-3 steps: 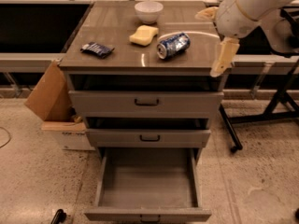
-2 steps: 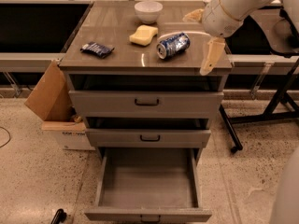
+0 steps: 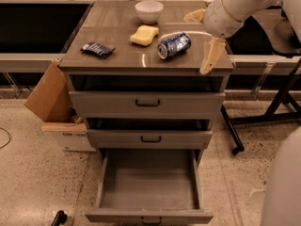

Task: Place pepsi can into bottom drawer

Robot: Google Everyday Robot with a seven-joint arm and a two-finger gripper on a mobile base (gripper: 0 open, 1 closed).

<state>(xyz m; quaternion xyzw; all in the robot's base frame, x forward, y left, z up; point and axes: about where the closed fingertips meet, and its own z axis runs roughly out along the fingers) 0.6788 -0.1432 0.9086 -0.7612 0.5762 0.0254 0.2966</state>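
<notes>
**Hovering at the worktop's right edge, the tool stands spread beside a toppled can**

The tool (image 3: 195,45) hangs over the right-hand side of the worktop (image 3: 117,60) at the end of the white arm (image 3: 235,6), which comes in from the upper right. Its two pale fingers are spread wide. One finger (image 3: 210,56) points down towards the worktop's front right corner, and the other reaches out leftward higher up, towards the back. Nothing is held between them.

The pepsi can (image 3: 174,45) lies on its side on the worktop, just to the left of the tool and apart from it. It sits roughly level with the gap between the two fingers, and neither of them touches it. Its long axis runs on a slant, from front-left to back-right. One silver end faces front-left, towards the camera, and the other end points back-right, towards the tool.

Beside the can, further left, is a yellow sponge (image 3: 144,35). A white bowl (image 3: 149,11) stands behind the sponge, near the back edge. A flat dark-blue snack packet (image 3: 97,49) lies well apart, near the left edge.

Below the worktop are the top drawer (image 3: 147,102) and the middle drawer (image 3: 149,138). Under them the bottom drawer (image 3: 148,182) is pulled far out, showing its grey floor. A cardboard box (image 3: 49,98) leans by the cabinet's left side.
</notes>
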